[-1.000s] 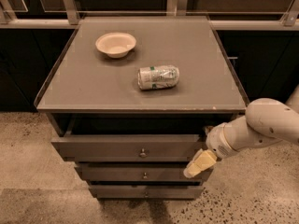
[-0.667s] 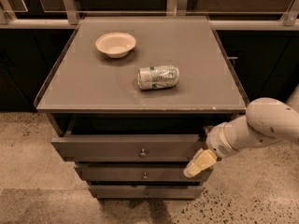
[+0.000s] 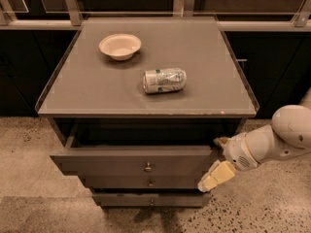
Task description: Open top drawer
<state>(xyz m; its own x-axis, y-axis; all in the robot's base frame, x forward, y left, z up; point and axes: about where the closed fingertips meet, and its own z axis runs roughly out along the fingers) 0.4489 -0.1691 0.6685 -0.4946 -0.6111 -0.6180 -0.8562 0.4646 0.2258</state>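
- The top drawer (image 3: 107, 160) is pulled part way out from under the grey table top (image 3: 87, 93). There is a dark gap behind its front.
- Its small round knob (image 3: 148, 167) sits in the middle of the front, and nothing is touching it.
- The white arm (image 3: 284, 135) comes in from the right side, low down. It reaches left toward the right end of the top drawer.
- The arm bends down a little at the wrist (image 3: 243, 152), so the gripper (image 3: 218, 159) points left and down.
- The gripper sits just beside the right end of the drawer front.
- Its two cream fingers are spread apart. The lower finger (image 3: 215, 176) hangs down past the bottom corner of the front, and a small bit of the other finger shows near the top corner.
- I cannot tell if the fingers touch the drawer. The gripper has nothing else in it.
- Two smaller drawers sit under the top one, the middle drawer (image 3: 121, 182) and the bottom drawer (image 3: 121, 199). Both stick out less.
- On the table top a cream bowl (image 3: 120, 46) stands near the back left.
- A green and white can (image 3: 164, 80) lies on its side near the middle, well apart from the bowl.
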